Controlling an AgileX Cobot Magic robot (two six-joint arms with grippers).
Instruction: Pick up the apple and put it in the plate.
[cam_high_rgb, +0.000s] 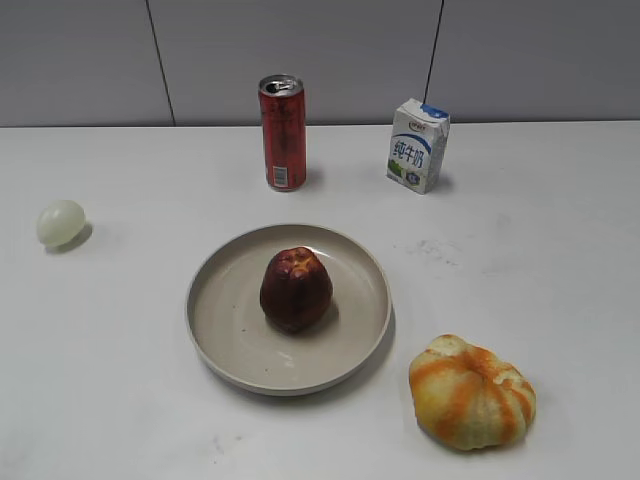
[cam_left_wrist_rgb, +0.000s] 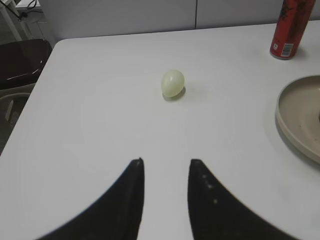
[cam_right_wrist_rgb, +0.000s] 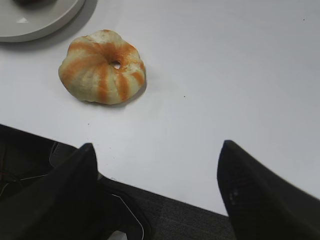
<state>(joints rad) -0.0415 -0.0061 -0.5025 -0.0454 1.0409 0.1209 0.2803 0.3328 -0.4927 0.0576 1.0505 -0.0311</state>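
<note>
Both my claws, left (cam_left_wrist_rgb: 166, 172) and right (cam_right_wrist_rgb: 157, 157), hang apart, empty; apple (cam_high_rgb: 296, 289) sits in plate (cam_high_rgb: 215, 345). Task looks done; nothing more needed.

Milk carton (cam_high_rgb: 417, 145): blue Chinese characters 纯牛奶 across its white front, small logo above too tiny to read. Red can (cam_high_rgb: 282, 132): dark vertical print and white barcode panel, both illegible. No other text anywhere.

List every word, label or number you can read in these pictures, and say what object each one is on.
"纯牛奶" in blue, running across the milk carton.
Red can: vertical lettering and a barcode label, too small and blurred to read.
Nothing else carries text.
</note>
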